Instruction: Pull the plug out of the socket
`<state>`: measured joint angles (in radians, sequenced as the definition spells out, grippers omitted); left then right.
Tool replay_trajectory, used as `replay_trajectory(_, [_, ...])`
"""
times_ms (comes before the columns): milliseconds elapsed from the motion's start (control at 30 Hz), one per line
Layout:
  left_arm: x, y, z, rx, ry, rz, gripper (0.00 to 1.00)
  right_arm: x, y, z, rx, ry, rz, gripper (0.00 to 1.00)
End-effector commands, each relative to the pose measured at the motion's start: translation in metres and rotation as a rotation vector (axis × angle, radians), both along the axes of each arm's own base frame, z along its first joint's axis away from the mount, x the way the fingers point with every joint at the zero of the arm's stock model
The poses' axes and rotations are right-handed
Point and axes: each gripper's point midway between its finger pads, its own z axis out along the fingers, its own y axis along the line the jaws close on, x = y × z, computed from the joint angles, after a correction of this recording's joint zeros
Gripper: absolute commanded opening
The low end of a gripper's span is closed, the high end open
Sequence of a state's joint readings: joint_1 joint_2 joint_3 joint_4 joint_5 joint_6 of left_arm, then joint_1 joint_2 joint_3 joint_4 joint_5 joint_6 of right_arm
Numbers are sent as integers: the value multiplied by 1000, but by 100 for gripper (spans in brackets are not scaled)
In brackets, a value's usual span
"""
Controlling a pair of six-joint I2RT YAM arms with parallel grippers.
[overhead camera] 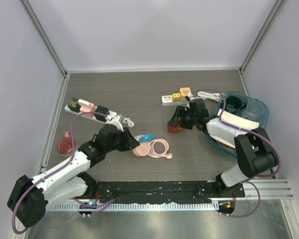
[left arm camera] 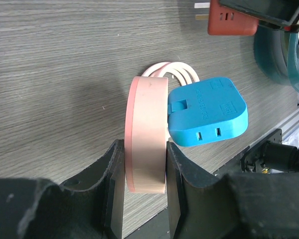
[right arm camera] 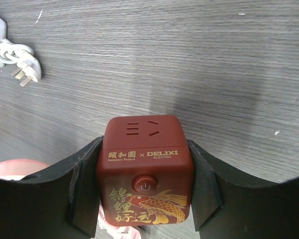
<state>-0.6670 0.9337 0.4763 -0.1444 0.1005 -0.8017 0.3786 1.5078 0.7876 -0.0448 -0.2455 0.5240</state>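
Note:
My left gripper is shut on the rim of a round pink socket, which stands on edge just above the table. A blue plug block sits against the socket's flat face, and the pink cord loops behind it. In the top view, the left gripper is at the table's middle left. My right gripper is shut on a dark red cube adapter with a gold fish print. The cube hangs apart from the blue plug with its metal prongs bare.
A white power strip with yellow and orange adapters lies at the back. Another strip with several plugs lies at the left, with a white plug and cord beside it. A teal bowl stands right and a pink mug left.

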Motion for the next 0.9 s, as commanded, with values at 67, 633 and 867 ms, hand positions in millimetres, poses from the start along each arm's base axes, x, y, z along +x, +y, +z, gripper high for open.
replay_trajectory(67, [2,-17,14,-68,-39,-68,0,23,7,16,41,-75,11,55])
replay_trajectory(633, [-7,-23,27,-83,-15,-126,0,32,-45,73,-153,-148,-116,91])
replay_trajectory(867, [-10,-30,25,-107,0,-158,0,-18,11,134,151,-366,224,79])
